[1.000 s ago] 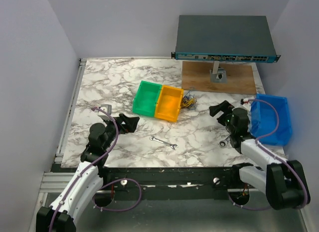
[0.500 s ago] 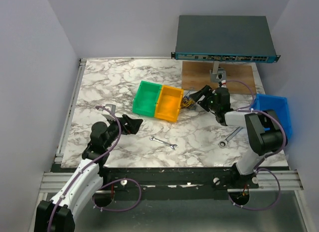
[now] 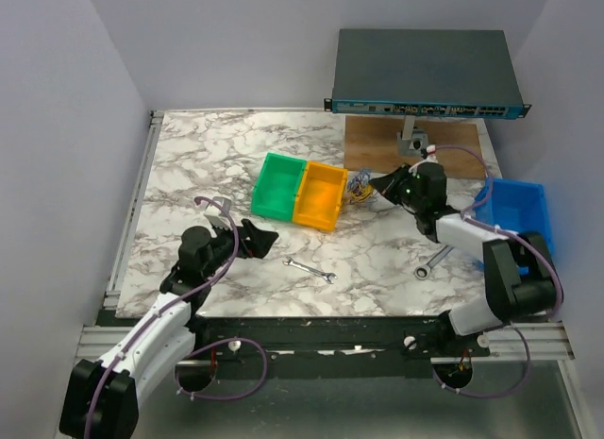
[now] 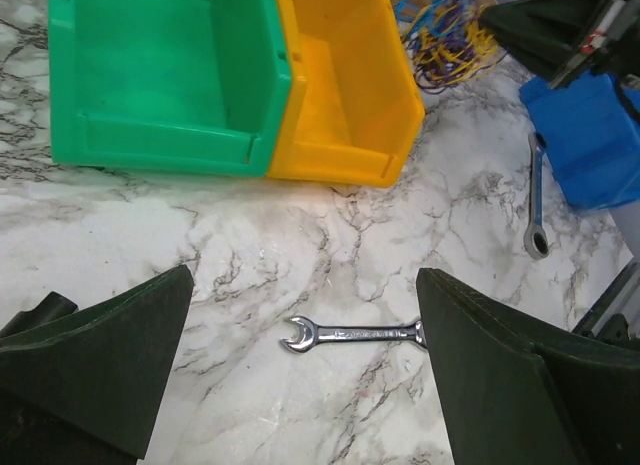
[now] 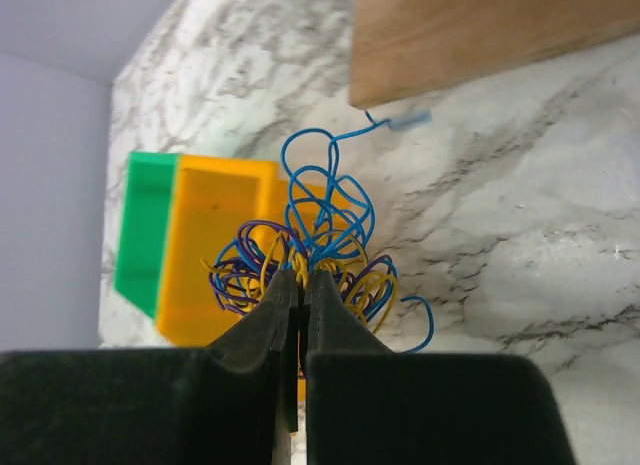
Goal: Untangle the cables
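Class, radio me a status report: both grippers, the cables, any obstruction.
Right gripper shut on the cables. Left gripper open, holding nothing. Yellow bin right beside the cables.

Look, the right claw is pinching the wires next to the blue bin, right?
Not quite. The right claw is pinching the wires, but they lie next to the yellow bin instead. The right wrist view shows it.

Overhead rear view, two close wrist-views
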{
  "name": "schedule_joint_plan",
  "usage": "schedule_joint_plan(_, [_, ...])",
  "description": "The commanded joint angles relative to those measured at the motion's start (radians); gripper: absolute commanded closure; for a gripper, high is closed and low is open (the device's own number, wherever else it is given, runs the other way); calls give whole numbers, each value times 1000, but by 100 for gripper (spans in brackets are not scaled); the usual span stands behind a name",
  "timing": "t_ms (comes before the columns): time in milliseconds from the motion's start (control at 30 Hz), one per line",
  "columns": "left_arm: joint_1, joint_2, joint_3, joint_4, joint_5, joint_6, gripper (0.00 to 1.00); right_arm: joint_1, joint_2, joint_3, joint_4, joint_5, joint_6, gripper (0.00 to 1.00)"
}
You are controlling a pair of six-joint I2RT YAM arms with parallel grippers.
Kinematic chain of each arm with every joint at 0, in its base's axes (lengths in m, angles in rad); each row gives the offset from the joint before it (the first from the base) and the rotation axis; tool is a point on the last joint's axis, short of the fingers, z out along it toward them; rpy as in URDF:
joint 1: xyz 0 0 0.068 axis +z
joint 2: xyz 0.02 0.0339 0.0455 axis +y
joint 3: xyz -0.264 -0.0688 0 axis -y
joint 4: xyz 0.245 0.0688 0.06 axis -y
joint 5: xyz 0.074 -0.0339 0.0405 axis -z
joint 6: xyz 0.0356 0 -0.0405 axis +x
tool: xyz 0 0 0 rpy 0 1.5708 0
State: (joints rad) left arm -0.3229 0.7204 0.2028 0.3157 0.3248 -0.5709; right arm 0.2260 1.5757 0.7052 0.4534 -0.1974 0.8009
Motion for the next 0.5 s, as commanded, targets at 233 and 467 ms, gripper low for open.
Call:
schedule_joint_plan(233, [-101,29,68,31,63,52,1,4,-476,-243,54,-272,-177,99])
schedule_joint_plan(467, [-168,93,79,138,187,67,1,81,-434,-321,288,-536,-165,99])
